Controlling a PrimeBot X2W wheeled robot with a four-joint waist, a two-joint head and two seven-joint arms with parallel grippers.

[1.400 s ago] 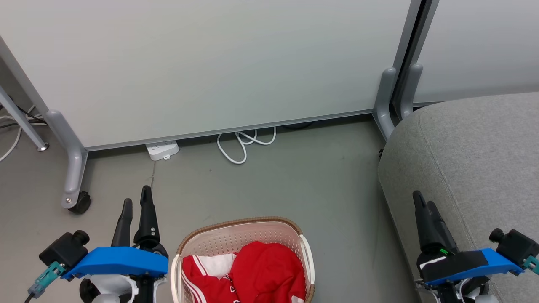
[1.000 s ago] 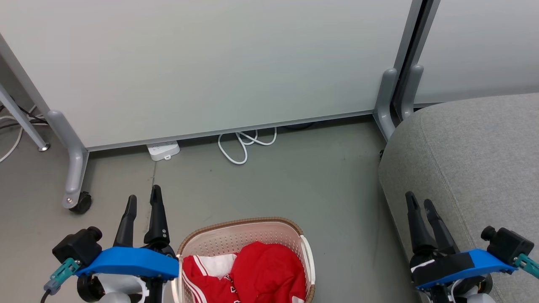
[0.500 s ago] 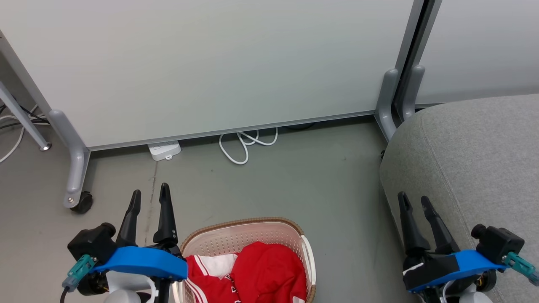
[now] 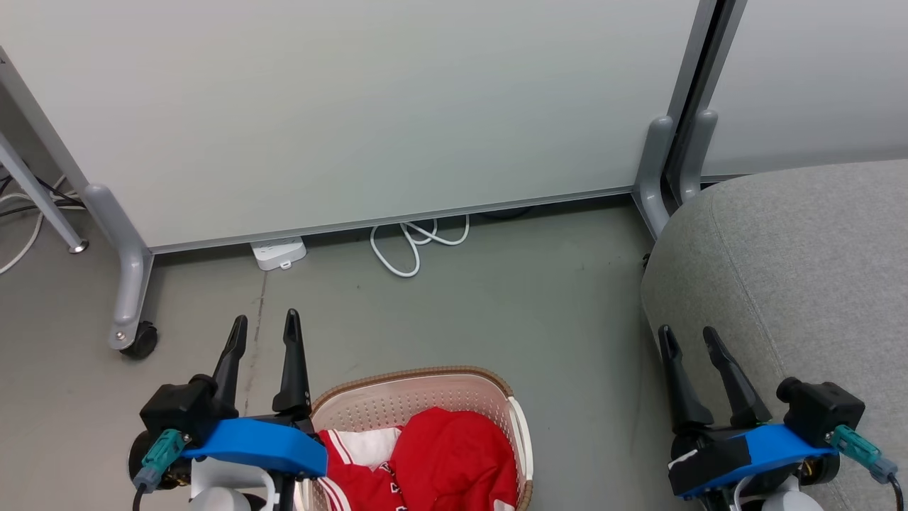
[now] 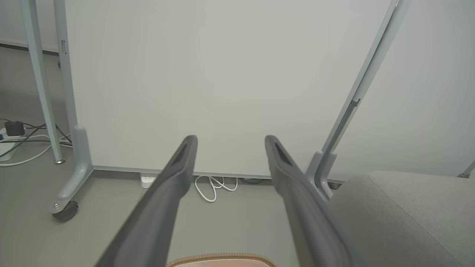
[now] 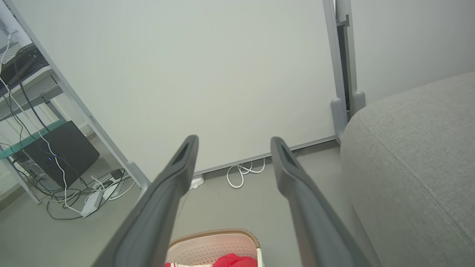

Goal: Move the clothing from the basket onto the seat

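The cream perforated basket (image 4: 425,389) with its brown rim stands on the floor at the bottom middle of the head view. In it lie a plain red garment (image 4: 454,454) and, to its left, a red jersey with white striped trim (image 4: 344,465). My left gripper (image 4: 264,326) hovers open just left of the basket, with nothing between its fingers. My right gripper (image 4: 687,341) stands open by the front edge of the light-grey seat (image 4: 801,270), also holding nothing. The right wrist view shows the basket rim (image 6: 213,234) and a bit of red cloth (image 6: 233,261) low down.
A pale partition panel (image 4: 355,106) on grey legs closes off the far side, its castor (image 4: 138,339) at the left. A white power strip (image 4: 278,253) and a looped white cable (image 4: 408,245) lie at its base. Bare grey floor (image 4: 532,312) separates basket and seat.
Both grippers have swung inward: the left one rightward toward the basket, the right one leftward and slightly down. The right gripper's fingers have stayed wide apart. The basket and clothing have stayed put.
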